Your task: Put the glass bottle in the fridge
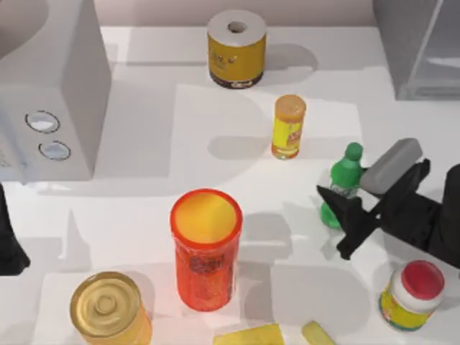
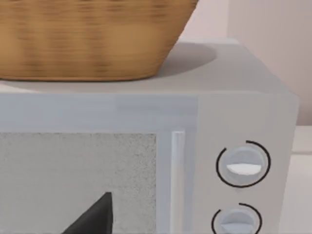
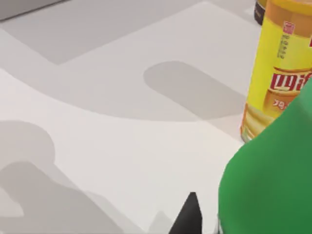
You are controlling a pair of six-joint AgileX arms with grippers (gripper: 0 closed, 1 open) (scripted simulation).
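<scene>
On the right side of the counter (image 1: 144, 187) we see the glass bottle (image 1: 343, 180) standing upright, its green cap toward the back. Our right gripper (image 1: 338, 212) comes in from the right edge at bottle height, its dark fingers (image 1: 356, 230) spread apart, with the near finger just in front of the bottle's base. We cannot tell whether any finger touches the bottle. In the right wrist view the bottle's green body (image 3: 268, 180) looms close beside one dark fingertip (image 3: 187, 217), with the yellow cylinder (image 3: 278, 78) standing behind it.

The fridge (image 1: 420, 47) sits at the back right corner, well apart from the bottle. The yellow cylinder with the orange lid (image 1: 289, 126) stands to the left of both, nearer the bottle.

Our left arm (image 1: 11, 237) is parked at the left edge, in front of the microwave (image 1: 50, 86); we cannot tell how its gripper stands. Its wrist view faces the microwave's two dials (image 2: 243, 165), with a woven basket (image 2: 87, 39) on top.
</scene>
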